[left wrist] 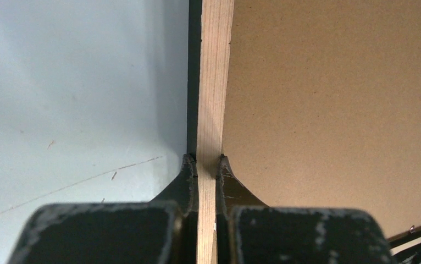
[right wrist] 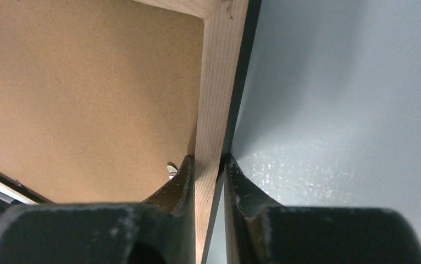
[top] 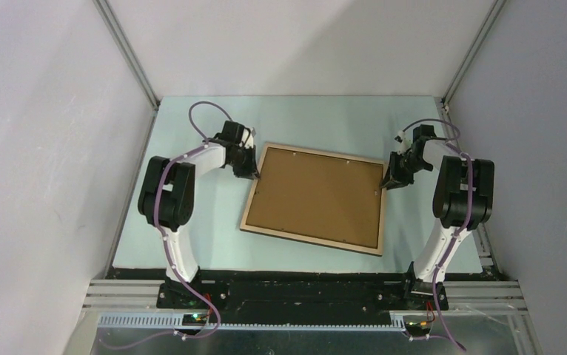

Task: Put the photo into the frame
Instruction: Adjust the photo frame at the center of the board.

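1. The frame [top: 311, 242] is seen lying flat near the middle of the table [top: 199, 248], with its light-wood back side facing up.
2. The frame is set askew to the table edges, its right end turned somewhat toward the near edge.
3. The opening of the frame is filled by a plain brown backing panel [top: 314, 196], which sits inside the wooden rails.
4. The left gripper [top: 252, 171] is placed at the frame's left rail, close to its far-left corner.
5. In the left wrist view its fingers [left wrist: 189, 176] are seen clamped on that rail. One is pressed against the black outer side and the other against the inner side next to the panel, so the frame is held there.
6. The right gripper [top: 390, 183] is placed at the frame's right rail, close to its far-right corner.
7. In the right wrist view its jaws are seen narrow and astride the rail, with the inner finger [right wrist: 185, 176] against the wood. It cannot be told whether the outer finger presses the black side or only stands just beside it.
8. A small metal tab [right wrist: 171, 169] is visible on the panel just beside that inner finger.
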Motion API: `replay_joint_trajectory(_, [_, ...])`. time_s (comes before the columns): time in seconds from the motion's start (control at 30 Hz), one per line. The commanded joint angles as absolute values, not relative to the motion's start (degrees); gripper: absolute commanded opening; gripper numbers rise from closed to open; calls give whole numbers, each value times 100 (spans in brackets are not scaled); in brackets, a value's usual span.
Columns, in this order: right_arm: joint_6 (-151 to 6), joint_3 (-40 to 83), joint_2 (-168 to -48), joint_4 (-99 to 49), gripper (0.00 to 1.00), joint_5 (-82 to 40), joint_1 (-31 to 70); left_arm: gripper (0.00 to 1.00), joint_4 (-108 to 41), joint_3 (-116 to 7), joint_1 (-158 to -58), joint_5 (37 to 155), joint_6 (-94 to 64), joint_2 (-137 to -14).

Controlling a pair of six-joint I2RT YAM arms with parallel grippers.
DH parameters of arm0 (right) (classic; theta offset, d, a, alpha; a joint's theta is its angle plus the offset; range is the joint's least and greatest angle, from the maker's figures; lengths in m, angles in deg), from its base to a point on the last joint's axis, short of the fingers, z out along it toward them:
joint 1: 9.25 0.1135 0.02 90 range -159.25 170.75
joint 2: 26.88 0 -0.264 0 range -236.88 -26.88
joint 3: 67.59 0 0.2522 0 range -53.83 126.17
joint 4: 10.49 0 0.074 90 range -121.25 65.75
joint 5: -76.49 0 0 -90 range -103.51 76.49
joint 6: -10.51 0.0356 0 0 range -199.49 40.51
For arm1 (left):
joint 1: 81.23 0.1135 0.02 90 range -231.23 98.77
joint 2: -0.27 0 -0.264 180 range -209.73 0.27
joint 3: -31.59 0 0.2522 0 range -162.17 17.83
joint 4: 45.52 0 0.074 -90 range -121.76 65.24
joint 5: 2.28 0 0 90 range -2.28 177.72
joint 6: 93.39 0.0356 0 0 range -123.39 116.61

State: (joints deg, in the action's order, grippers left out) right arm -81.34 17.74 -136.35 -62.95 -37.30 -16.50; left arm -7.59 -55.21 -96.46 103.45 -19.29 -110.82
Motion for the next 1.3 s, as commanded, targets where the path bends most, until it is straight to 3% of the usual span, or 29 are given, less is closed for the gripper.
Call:
replay_joint_trajectory(0.0, [-8151,2208,-13793,-6220,11,-3865,-1633,0,-467,-5102,-9594,10443,-2168,-10910])
replay_joint_trajectory(0.3, [-8243,3173,-14287,-6356,1,-3974,-1521,0,-902,-4509,-9563,10593,-2586,-10641])
replay_joint_trajectory(0.63, [-8508,3859,-14590,-6468,5,-4005,-1349,0,-1262,-4058,-9565,10924,-2830,-10877])
replay_joint_trajectory(0.7, [-8548,3843,-14532,-6479,11,-3965,-1327,0,-1305,-4016,-9565,10943,-2838,-10917])
replay_joint_trajectory(0.9, [-8611,3751,-14217,-6463,50,-3790,-1340,0,-1376,-3977,-9565,10900,-2860,-10964])
replay_joint_trajectory(0.97, [-8604,3707,-14080,-6441,58,-3747,-1365,0,-1401,-3969,-9566,10864,-2875,-10930])
replay_joint_trajectory(1.27, [-8592,2739,-13125,-6169,69,-3826,-1470,0,-1462,-3939,-9564,10714,-2911,-10645])
